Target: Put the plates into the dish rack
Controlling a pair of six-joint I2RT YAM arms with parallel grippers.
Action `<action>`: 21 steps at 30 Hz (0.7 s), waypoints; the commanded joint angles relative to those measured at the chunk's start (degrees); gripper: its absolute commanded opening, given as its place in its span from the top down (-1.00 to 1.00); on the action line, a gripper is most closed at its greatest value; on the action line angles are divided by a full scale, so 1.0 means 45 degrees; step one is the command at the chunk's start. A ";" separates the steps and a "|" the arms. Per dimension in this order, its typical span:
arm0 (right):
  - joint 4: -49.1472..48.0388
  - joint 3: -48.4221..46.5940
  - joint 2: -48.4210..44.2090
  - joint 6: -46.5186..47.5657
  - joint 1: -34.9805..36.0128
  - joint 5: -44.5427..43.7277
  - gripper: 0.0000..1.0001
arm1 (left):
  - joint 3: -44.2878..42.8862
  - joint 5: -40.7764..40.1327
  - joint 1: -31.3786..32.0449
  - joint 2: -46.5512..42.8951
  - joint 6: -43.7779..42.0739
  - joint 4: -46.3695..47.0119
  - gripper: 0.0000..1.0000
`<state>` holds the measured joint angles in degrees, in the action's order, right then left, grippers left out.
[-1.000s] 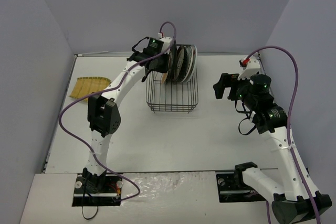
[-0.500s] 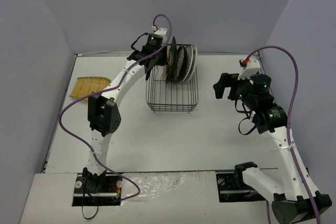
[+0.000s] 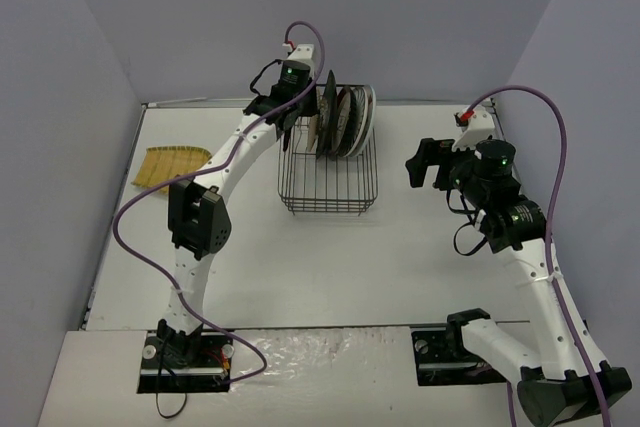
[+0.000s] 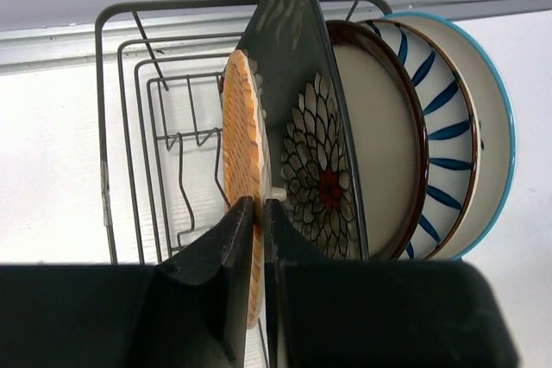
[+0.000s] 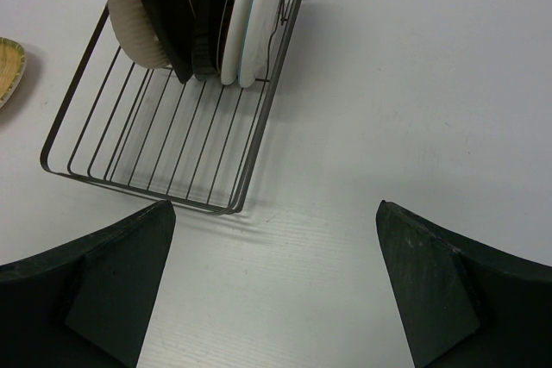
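Left gripper (image 4: 256, 213) pinched narrow on orange plate (image 4: 240, 127) rim; plate upright in dish rack (image 4: 102, 127), beside dark square plate (image 4: 297, 84). Right gripper (image 5: 274, 213) wide, empty. Risk: release between prongs unseated, plate tips over.

Black wire dish rack (image 3: 325, 211) near the table's far edge, about midway along it. Five plates (image 3: 345, 119) upright on edge, packed at its far end: orange plate (image 4: 241, 152), rim pinched by left gripper (image 4: 259, 206); dark square plate (image 4: 293, 84); red-rimmed cream plate (image 4: 379, 144); blue-striped plate (image 4: 447, 118); teal-rimmed white plate (image 4: 487, 101). Yellow-green plate (image 3: 172, 169) flat by the left edge.
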<state>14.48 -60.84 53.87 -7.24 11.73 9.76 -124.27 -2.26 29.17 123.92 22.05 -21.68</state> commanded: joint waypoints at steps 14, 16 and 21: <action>-0.0579 -0.0581 0.0116 0.0299 0.0070 -0.0196 -1.00 | -0.1843 -0.0799 -0.0093 0.0221 0.0203 0.2265 1.00; -0.0566 -0.0578 0.0102 0.0285 0.0070 -0.0196 -1.00 | -0.1702 -0.1034 -0.0072 0.0255 0.0226 0.2481 1.00; -0.0578 -0.0542 0.0099 0.0285 0.0070 -0.0180 -1.00 | -0.1314 -0.1631 -0.0025 0.0302 0.0120 0.2937 1.00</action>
<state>14.50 -60.97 54.06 -6.94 11.73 9.76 -128.03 -6.02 29.12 127.96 22.17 -17.11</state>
